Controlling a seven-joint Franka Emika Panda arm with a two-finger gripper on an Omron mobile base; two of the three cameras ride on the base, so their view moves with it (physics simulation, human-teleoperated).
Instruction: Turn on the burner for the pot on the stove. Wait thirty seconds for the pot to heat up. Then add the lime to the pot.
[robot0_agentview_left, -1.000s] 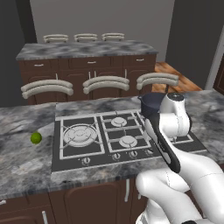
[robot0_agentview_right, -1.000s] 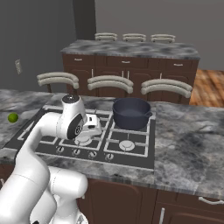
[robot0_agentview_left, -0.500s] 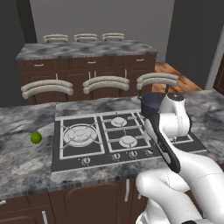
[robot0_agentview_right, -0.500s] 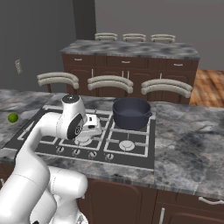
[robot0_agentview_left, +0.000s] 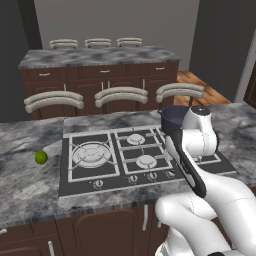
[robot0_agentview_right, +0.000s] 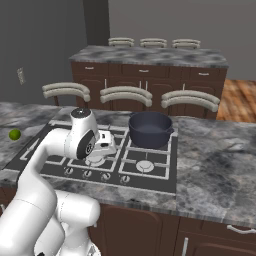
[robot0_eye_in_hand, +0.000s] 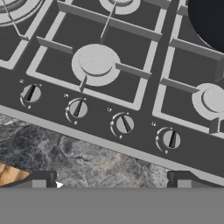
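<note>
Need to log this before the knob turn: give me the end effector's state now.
End effector: open, holding nothing; its tips sit wide apart above the counter edge, just short of the stove knobs.

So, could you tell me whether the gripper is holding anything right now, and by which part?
Nothing is held: the gripper hangs open above the stove's knobs.

— How is the white Franka arm with dark joints posed?

— It is seen raised from the base and bent sharply at the elbow, the forearm folded back, the wrist turned downward.

— And the two-finger gripper (robot0_eye_in_hand: 111, 177)?

— In the hand view, two small dark fingertips (robot0_eye_in_hand: 40, 177) are seen well apart at the bottom edge, nothing held between them. The hand itself is pointed down and slightly forward.
</note>
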